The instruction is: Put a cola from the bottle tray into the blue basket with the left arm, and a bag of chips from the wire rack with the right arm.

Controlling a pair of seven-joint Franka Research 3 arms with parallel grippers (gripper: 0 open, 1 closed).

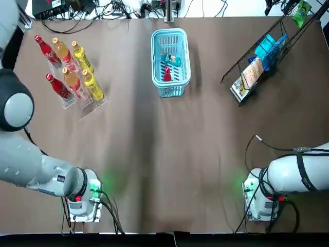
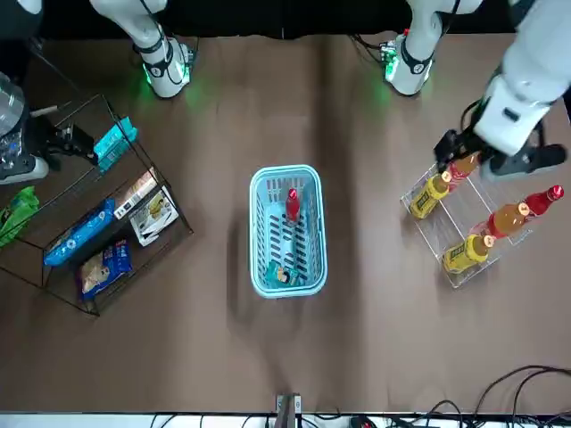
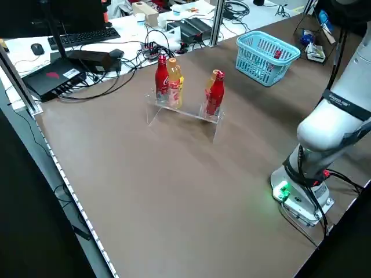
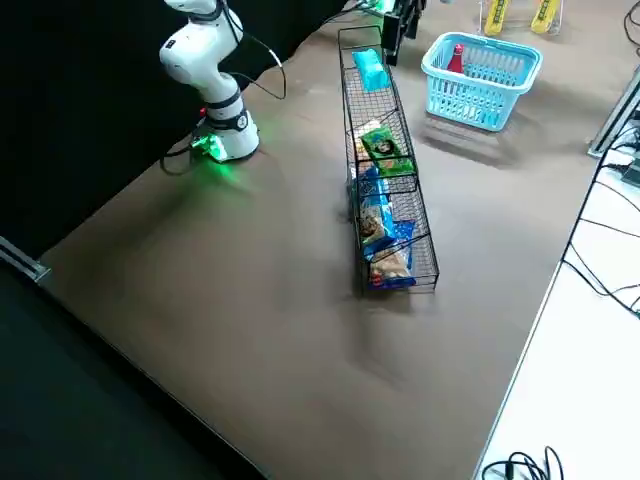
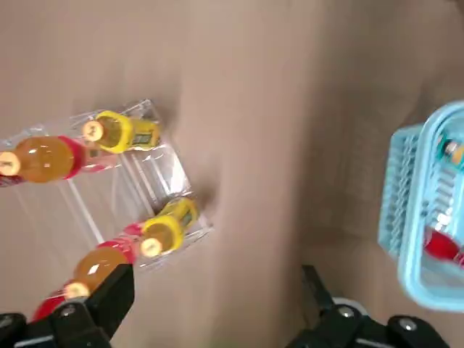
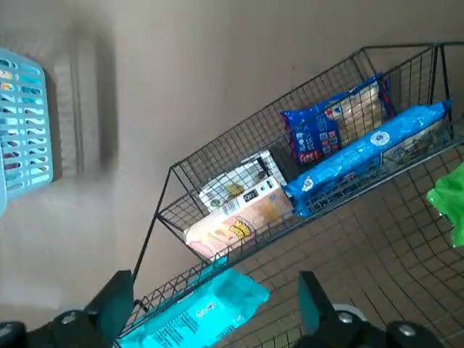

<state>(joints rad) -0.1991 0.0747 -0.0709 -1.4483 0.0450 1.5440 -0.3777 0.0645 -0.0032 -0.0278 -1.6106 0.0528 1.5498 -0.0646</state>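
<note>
Now the cola (image 1: 167, 75) stands upright in the blue basket (image 1: 153, 56), cap up, chips bag (image 1: 173, 59) beside it; well off either side, my left claw (image 5: 214, 281) and right claw (image 6: 212, 283) gape wide, empty.

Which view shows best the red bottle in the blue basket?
The front view: it looks into the blue basket and shows the red bottle over most of its length. The top view shows it shorter. The side views show only part at the rim; the left wrist view, a red patch; the right wrist view, almost nothing.
</note>
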